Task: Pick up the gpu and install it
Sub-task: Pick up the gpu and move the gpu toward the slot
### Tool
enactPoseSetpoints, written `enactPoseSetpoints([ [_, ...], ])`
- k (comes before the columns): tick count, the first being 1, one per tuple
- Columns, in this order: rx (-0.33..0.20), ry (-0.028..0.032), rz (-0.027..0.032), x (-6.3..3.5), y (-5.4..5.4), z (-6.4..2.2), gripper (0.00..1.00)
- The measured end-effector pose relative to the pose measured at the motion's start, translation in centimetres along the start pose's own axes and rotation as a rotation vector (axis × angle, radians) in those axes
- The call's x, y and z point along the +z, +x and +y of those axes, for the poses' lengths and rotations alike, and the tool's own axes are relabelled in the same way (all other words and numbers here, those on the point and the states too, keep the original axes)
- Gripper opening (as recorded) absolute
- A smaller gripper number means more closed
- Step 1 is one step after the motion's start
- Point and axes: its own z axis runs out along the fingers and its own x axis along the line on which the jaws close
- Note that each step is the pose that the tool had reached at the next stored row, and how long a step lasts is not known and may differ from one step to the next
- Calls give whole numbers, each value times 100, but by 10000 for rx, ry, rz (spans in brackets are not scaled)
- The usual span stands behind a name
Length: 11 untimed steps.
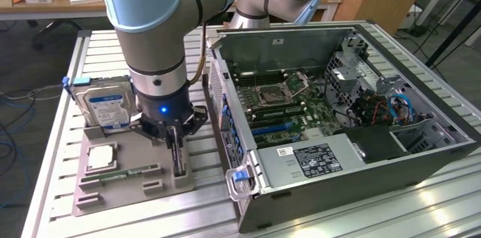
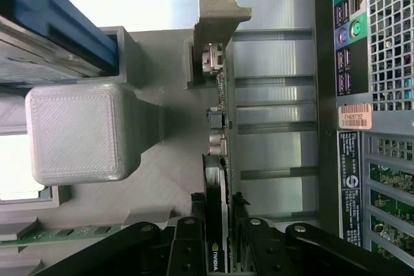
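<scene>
Green circuit board with a black cooler down one face: seen edge-on in the wrist view, the graphics card (image 2: pixel 217 159) is a thin strip, and a silver metal bracket (image 2: pixel 217 24) caps the end farthest from the gripper (image 2: pixel 217 244). A small green logo shows on the card's edge between the fingers (image 2: pixel 187 247). The black fingers sit narrowly closed on the card, one against each flat face. In the exterior view the graphics card (image 1: pixel 179 162) stands upright on its long edge in a slot of the grey tray (image 1: pixel 124 196), in the lower left of the frame, just beside the rear panel of the open computer case (image 1: pixel 361 184). Its long axis runs from mid-frame toward the lower edge, roughly parallel to that panel, with the bracket end nearer mid-frame. The gripper (image 1: pixel 175 143) points straight down onto the card's upper edge. On the same tray, a hard drive (image 1: pixel 105 106) stands behind the arm, and a memory stick (image 1: pixel 120 174) stands on its edge further left. Tray and case rest on a slatted metal table (image 1: pixel 421 207).
</scene>
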Motion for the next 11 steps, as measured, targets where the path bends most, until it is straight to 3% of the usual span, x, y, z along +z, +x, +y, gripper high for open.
enactPoseSetpoints([
  [11,58,2,-3,0,0,0,27],
])
